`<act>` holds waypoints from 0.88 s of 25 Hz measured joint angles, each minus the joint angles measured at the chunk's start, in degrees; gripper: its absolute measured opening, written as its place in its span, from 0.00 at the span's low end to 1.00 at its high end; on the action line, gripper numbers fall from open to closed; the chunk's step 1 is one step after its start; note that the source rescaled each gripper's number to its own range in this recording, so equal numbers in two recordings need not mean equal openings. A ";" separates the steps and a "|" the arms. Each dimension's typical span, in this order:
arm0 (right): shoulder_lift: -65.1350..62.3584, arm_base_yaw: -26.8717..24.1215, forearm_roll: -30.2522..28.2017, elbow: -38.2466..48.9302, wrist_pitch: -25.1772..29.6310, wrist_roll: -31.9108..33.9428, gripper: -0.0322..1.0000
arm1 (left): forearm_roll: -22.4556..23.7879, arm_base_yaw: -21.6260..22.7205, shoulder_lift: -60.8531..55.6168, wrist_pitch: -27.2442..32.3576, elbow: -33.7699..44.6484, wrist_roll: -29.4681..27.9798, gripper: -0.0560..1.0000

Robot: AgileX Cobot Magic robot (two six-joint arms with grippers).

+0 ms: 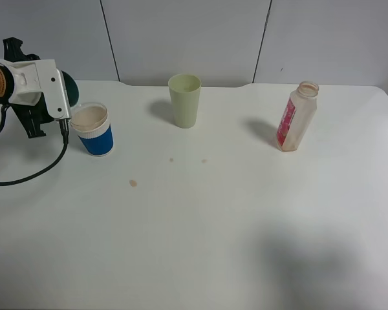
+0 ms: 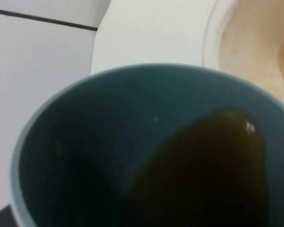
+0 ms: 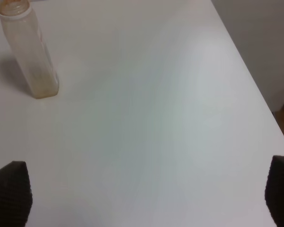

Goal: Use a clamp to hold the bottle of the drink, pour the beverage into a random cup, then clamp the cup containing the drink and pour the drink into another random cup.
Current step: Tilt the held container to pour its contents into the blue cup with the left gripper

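My left gripper [image 1: 59, 97], a white housing on a black arm, is shut on a dark teal cup [image 1: 69, 85] at the far left of the table. That teal cup [image 2: 109, 142] fills the left wrist view, tilted, with dark drink [image 2: 213, 175] pooled against its lower side. Right beside and below it stands the blue cup [image 1: 94, 130] with a white band; its brownish inside [image 2: 255, 52] shows past the teal rim. The bottle [image 1: 296, 116] stands upright and uncapped at the back right, apart from both arms. My right gripper [image 3: 146, 198] is open over bare table, with the bottle [image 3: 31, 52] well ahead of it.
A pale yellow-green cup [image 1: 184, 100] stands upright at the back centre. Small brown drops [image 1: 133, 183] mark the white table [image 1: 213, 245] in front of the cups. The table's right edge [image 3: 255, 94] runs close to my right gripper. A black cable [image 1: 32, 173] loops at the left.
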 joint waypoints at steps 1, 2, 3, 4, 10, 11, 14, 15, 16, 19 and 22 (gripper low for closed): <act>0.00 0.00 0.00 0.00 0.00 0.00 0.98 | 0.33 0.00 0.00 0.07 0.00 0.15 0.06; 0.00 0.00 0.00 0.00 0.00 0.00 0.98 | 0.48 0.00 0.00 0.12 0.00 0.21 0.06; 0.00 0.00 0.00 0.00 0.00 0.00 0.98 | 0.62 0.00 0.00 0.14 0.00 0.21 0.06; 0.00 0.00 0.00 0.00 0.00 0.00 0.98 | 0.62 0.00 0.00 0.14 0.00 0.25 0.06; 0.00 0.00 0.00 0.00 0.00 0.00 0.98 | 1.56 0.00 0.00 0.88 0.00 0.37 0.06; 0.00 0.00 0.00 0.00 0.00 0.00 0.98 | 1.88 0.00 0.00 1.10 0.00 0.37 0.06; 0.00 0.00 0.00 0.00 0.00 0.00 0.98 | 2.62 0.00 0.00 1.66 -0.11 0.70 0.06; 0.00 0.00 0.00 0.00 0.00 0.00 0.98 | 2.99 0.00 0.00 1.80 -0.45 0.84 0.06; 0.00 0.00 0.00 0.00 0.00 0.00 0.98 | 3.35 0.00 0.00 2.04 -0.90 0.86 0.06; 0.00 0.00 0.00 0.00 0.00 0.00 0.98 | 3.93 0.00 0.00 2.17 -2.29 0.86 0.06; 0.00 0.00 0.00 0.00 0.00 0.00 0.98 | 4.44 -0.63 0.00 3.04 -2.72 0.86 0.06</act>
